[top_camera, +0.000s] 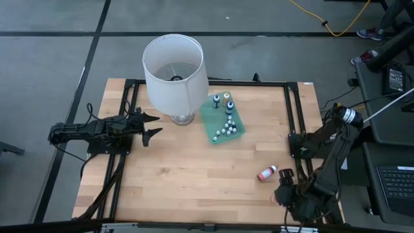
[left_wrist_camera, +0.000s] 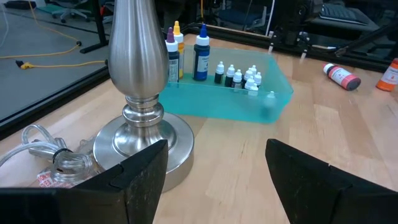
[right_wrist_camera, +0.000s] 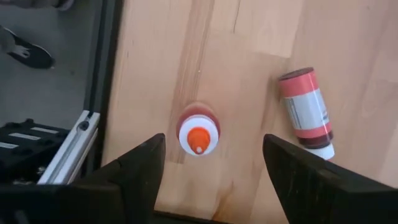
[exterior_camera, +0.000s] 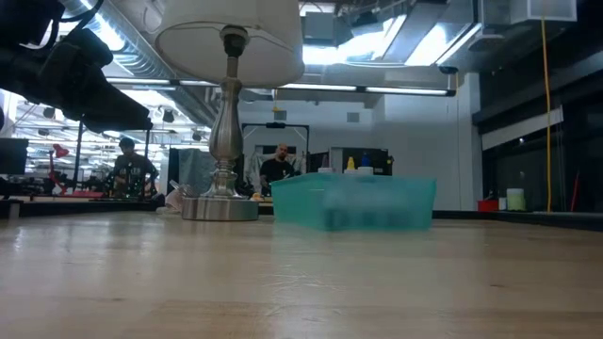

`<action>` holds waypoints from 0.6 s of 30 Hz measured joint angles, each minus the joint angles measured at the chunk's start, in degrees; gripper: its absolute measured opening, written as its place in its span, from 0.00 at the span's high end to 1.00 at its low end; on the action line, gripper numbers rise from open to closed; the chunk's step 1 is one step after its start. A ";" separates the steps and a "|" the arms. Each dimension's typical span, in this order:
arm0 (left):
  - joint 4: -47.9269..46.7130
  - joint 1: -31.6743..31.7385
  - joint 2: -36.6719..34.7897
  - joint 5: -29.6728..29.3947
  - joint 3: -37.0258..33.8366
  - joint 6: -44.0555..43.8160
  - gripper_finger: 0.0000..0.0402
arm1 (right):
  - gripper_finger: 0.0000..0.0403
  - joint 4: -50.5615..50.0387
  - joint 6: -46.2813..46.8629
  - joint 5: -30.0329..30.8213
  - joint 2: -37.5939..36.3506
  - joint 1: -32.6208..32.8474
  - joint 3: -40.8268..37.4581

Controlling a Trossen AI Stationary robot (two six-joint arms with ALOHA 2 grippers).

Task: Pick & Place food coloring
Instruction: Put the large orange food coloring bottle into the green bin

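Observation:
A red food coloring bottle point(right_wrist_camera: 198, 134) with a white cap and orange tip stands upright on the wooden table. My right gripper point(right_wrist_camera: 211, 148) hangs over it, open, pointing down, fingers on either side and clear of it. A second red bottle point(right_wrist_camera: 306, 111) point(top_camera: 266, 173) lies on its side close by. More small white-capped bottles point(left_wrist_camera: 239, 76) point(top_camera: 226, 127) stand in the green tray point(top_camera: 218, 115). My left gripper point(top_camera: 153, 127) point(left_wrist_camera: 216, 149) waits open at the table's left, near the lamp's base.
A lamp with a big white shade point(top_camera: 174, 71) and a metal base point(left_wrist_camera: 140, 140) stands left of the tray. A black frame rail point(right_wrist_camera: 68, 155) runs along the table's right edge beside my right gripper. Bare wood lies across the near middle of the table.

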 joint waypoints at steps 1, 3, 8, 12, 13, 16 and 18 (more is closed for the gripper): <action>-0.01 0.01 -0.02 0.00 0.01 0.00 0.34 | 0.33 0.24 -0.16 0.01 0.55 0.00 0.00; -0.02 0.00 -0.01 0.00 0.01 0.00 0.34 | 0.33 1.93 -0.78 -0.01 1.44 0.00 -0.56; -0.02 0.00 -0.02 0.00 0.02 0.00 0.34 | 0.33 7.18 0.97 -1.42 2.20 0.11 -4.45; -0.02 0.01 0.00 0.00 0.01 0.00 0.34 | 0.33 8.72 2.02 -1.42 2.14 0.11 -6.56; -0.02 0.01 -0.02 0.00 0.00 0.00 0.34 | 0.33 8.83 2.04 -1.42 2.15 0.11 -7.04; -0.02 0.01 -0.02 0.01 0.01 -0.01 0.34 | 0.33 9.29 2.65 -1.55 2.15 0.11 -7.54; -0.02 0.01 -0.01 0.00 0.02 -0.01 0.34 | 0.33 9.30 3.06 -1.57 2.15 0.11 -7.55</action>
